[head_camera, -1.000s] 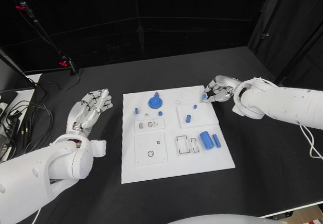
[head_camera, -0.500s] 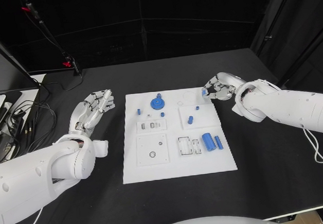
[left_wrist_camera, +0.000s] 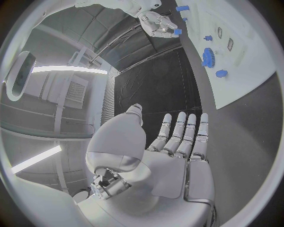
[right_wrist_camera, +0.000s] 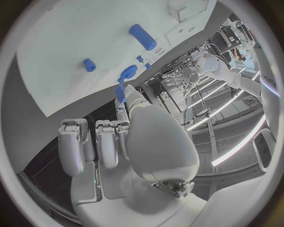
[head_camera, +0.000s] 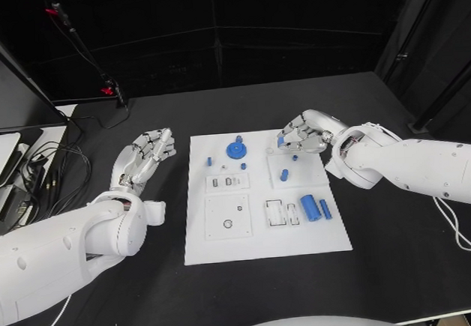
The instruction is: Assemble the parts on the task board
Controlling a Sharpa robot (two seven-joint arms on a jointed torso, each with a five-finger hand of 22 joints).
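Task board (head_camera: 265, 236) lies mid-bench; right robot hand (head_camera: 302, 133) above its far edge seemingly pinches a small blue part (head_camera: 282, 139). Lower it squarely into its seat. Left robot hand (head_camera: 146, 156) rests open alongside.
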